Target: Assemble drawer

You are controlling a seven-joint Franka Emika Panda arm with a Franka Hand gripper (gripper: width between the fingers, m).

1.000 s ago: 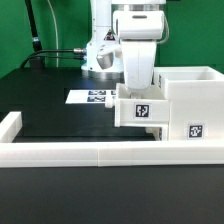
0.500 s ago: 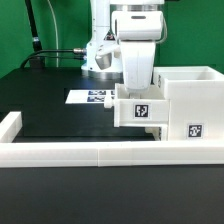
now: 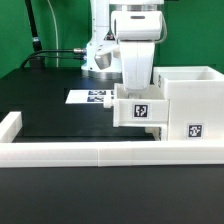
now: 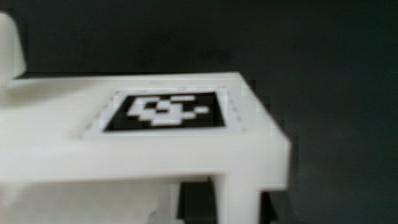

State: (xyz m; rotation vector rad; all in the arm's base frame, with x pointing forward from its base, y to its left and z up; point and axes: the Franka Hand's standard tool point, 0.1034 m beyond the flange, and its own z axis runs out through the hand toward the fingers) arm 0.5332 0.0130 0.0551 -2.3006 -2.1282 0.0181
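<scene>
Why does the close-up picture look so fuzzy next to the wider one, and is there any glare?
The wrist view is soft and out of focus: the tag on the white tray has smeared edges, likely because it sits very near the lens. The exterior view is sharper, evenly lit, with the tray's tag crisp; the white housing looks bright but shows no distinct glare.

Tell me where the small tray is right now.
In the exterior view the small tray sits right of centre, under the pincer, against the housing's left side.
</scene>
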